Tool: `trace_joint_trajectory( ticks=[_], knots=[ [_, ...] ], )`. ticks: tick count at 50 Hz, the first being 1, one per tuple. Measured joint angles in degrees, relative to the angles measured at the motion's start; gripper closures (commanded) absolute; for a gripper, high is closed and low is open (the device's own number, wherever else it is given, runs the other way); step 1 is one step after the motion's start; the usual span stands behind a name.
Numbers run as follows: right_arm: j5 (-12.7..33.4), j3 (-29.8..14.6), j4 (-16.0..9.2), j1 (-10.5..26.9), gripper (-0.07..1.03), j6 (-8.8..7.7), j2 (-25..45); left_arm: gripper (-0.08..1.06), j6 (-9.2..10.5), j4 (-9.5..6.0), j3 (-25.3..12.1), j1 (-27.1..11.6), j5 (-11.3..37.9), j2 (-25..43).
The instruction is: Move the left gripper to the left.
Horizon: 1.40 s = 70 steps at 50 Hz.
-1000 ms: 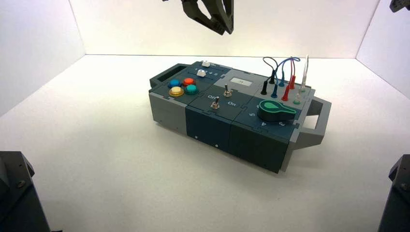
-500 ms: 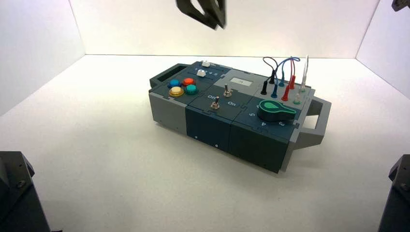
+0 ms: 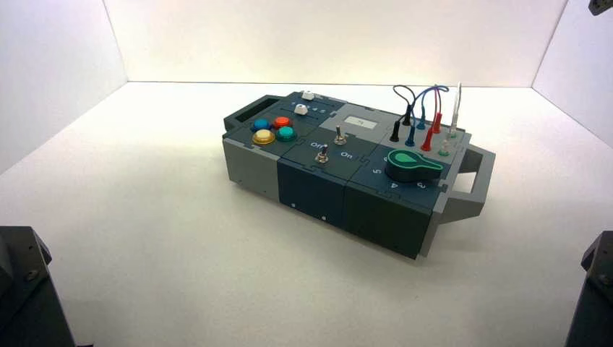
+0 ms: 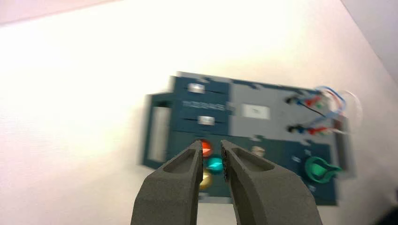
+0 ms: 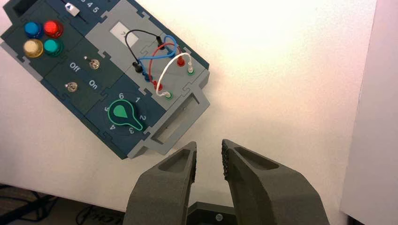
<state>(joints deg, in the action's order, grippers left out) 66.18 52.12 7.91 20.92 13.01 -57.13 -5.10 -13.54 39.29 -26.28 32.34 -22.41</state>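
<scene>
We find the left gripper (image 4: 212, 157) absent from the high view; only its own wrist camera shows it, hanging high over the control box (image 3: 318, 184) with nothing between its fingers, which stand slightly parted with a narrow gap. Through that gap we see the red button (image 4: 207, 148) and the teal button (image 4: 215, 164), with the yellow button (image 4: 204, 180) partly hidden by one finger, so the gripper sits above the box's left end, well clear of it.

In the high view the box stands turned on the white table (image 3: 144, 217), its button cluster at the left, two toggle switches (image 3: 331, 143) in the middle and the green knob (image 3: 410, 163) at the right, with the plugged wires (image 3: 423, 108) beyond the knob.

The right gripper (image 5: 209, 161) is also raised and holds nothing, its fingers a little apart; from its wrist camera we see it off the box's right end, beside the grey handle (image 5: 174, 123), and the knob's pointer lies near the 3
</scene>
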Motion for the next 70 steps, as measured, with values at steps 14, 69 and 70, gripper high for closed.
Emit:
trace_joint_trajectory(
  ticks=[14, 69, 70],
  knots=[
    [0.1, 0.0, 0.0, -0.1, 0.65, 0.00, -0.1, 0.73, 0.00, 3.08, 4.4, 10.6, 3.5, -13.3],
    [4.2, -0.3, 0.0, 0.0, 0.65, -2.90, -4.8, 0.73, 0.70, 12.83, 12.0, 35.0, 8.7, -36.1],
    [4.2, -0.4, 0.0, 0.0, 0.65, -2.99, -4.9, 0.73, 0.70, 12.83, 12.0, 35.0, 8.7, -36.1]
  ],
)
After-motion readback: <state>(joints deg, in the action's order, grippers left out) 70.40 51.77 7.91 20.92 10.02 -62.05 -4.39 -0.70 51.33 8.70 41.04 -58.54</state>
